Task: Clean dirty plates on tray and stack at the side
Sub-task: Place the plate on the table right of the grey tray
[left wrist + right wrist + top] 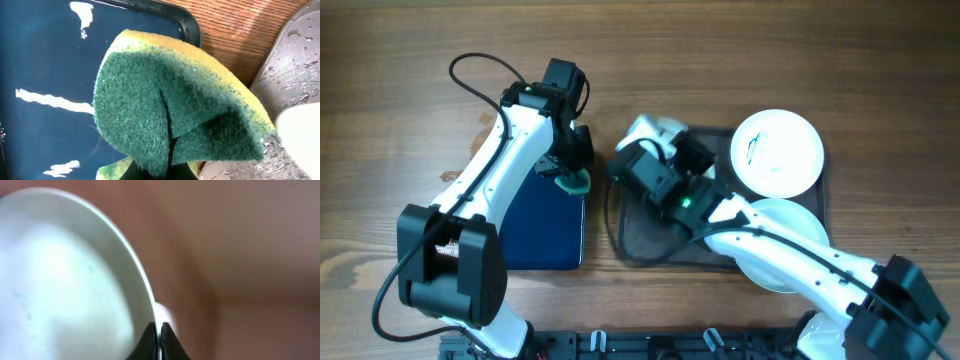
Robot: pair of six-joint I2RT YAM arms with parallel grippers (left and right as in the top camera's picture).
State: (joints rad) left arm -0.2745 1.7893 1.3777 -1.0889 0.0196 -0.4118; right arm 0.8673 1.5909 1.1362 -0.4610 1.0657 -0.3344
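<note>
My left gripper (570,172) is shut on a folded green and yellow sponge (170,100), which hangs over the corner of the dark-blue tray (45,60). My right gripper (159,336) is shut on the rim of a white plate (60,280) and holds it tilted on edge, lifted above the left end of the large dark tray (650,235). In the overhead view that held plate (650,128) is a small white shape beside the right gripper (628,152). Two more plates lie on the tray: one at the back right (777,152) with faint blue marks, one at the front right (790,222) partly under my right arm.
The dark-blue tray (545,225) lies left of the large tray, under my left arm. The large tray's surface is wet with droplets (295,65). Bare wooden table (880,80) surrounds both trays. A black rail (650,345) runs along the table's front edge.
</note>
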